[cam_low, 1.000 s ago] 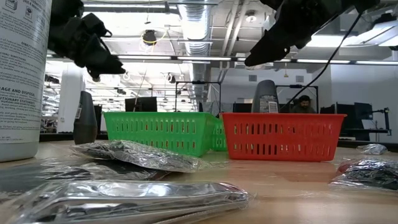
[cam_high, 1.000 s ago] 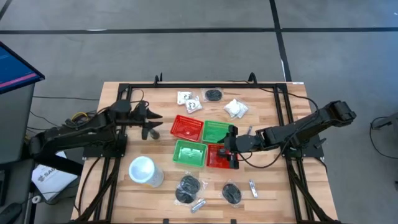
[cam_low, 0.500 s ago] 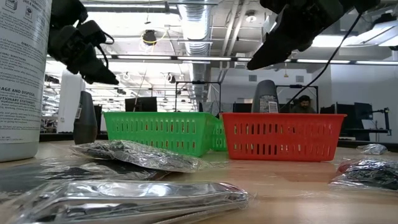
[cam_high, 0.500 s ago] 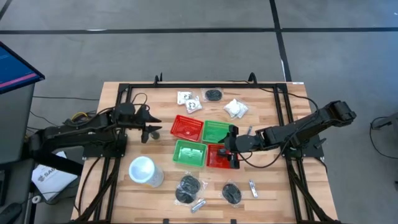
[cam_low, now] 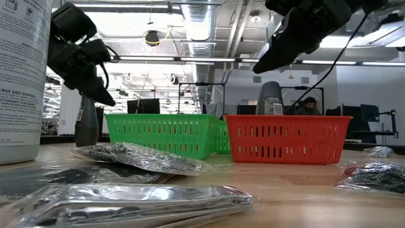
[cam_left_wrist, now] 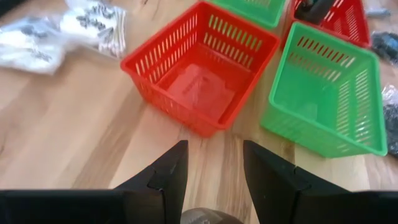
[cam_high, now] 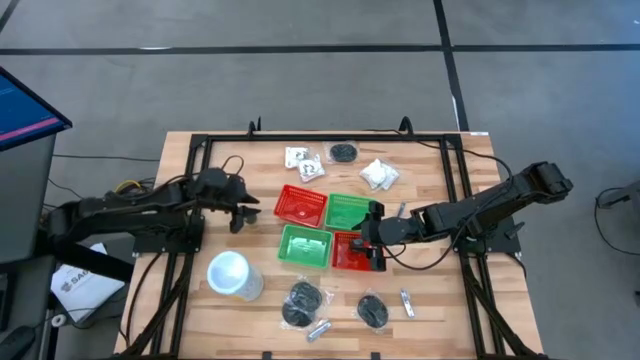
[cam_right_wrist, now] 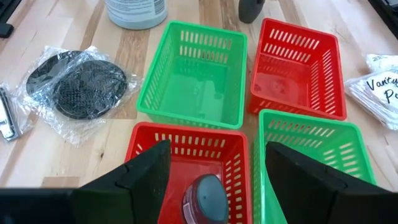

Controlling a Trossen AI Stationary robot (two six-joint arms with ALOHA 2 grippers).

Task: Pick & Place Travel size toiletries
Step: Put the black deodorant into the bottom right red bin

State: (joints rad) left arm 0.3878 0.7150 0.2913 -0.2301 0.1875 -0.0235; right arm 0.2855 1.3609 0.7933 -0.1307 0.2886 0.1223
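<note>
The right pincer [cam_high: 374, 238] hangs over the near red square plastic basket [cam_right_wrist: 189, 158], with its two dark fingers wide apart. Directly below it, inside this basket, stands a small dark roll-on bottle with a rounded dark grey top [cam_right_wrist: 204, 198]. Its long axis is upright, and the top points up at the pincer. In the low view the same bottle [cam_low: 272, 98] rises above the basket rim.

The left pincer [cam_high: 236, 210] is over the bare wooden counter [cam_left_wrist: 74, 134], just beside the far red basket [cam_left_wrist: 202, 68]. Its fingers are apart and hold nothing. Right under it stands a second small dark bottle [cam_left_wrist: 208, 216], also upright.

The other toiletries lie loose on the counter: black round bundles in clear wrap [cam_high: 301, 301], white crinkly packets [cam_high: 378, 174] and a short silvery tube [cam_high: 318, 329].

I judge the main risk to be tipping. Both bottles are tall and narrow. If a finger touches the rounded top when the arm moves, the bottle can fall over, or roll across the counter. For the left pincer, a descent that is not centred can push the bottle away instead of closing on it. The basket walls near the right pincer can also catch a finger.
</note>
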